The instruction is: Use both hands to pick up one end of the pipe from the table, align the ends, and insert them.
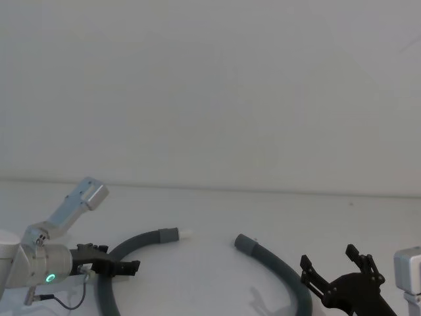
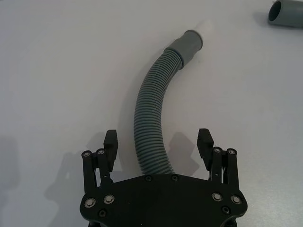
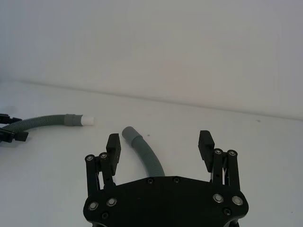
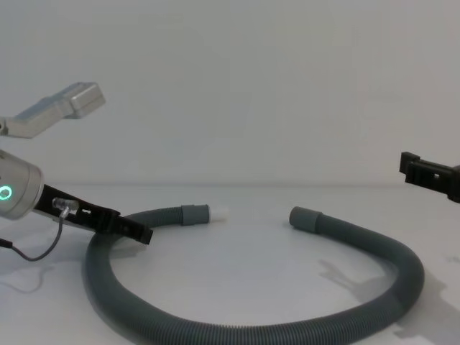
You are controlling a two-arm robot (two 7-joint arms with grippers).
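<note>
The dark-grey corrugated pipe (image 4: 237, 332) lies in a loop on the white table (image 1: 210, 210). Its collar end (image 1: 168, 234) carries a white tip (image 1: 186, 232) and points at the wider open sleeve end (image 1: 245, 242), a short gap apart. My left gripper (image 2: 157, 141) is open and low, with the hose (image 2: 149, 113) running between its fingers a little behind the collar (image 2: 187, 45). My right gripper (image 3: 159, 141) is open and raised above the table, to the right of the sleeve (image 3: 129, 132). Both show in the head view, the left gripper (image 1: 115, 260) and the right gripper (image 1: 329, 257).
A thin black cable (image 4: 32, 253) hangs from the left arm near the table at the left. A plain white wall (image 1: 210, 92) rises behind the table's far edge. Bare table lies inside the loop and beyond the two pipe ends.
</note>
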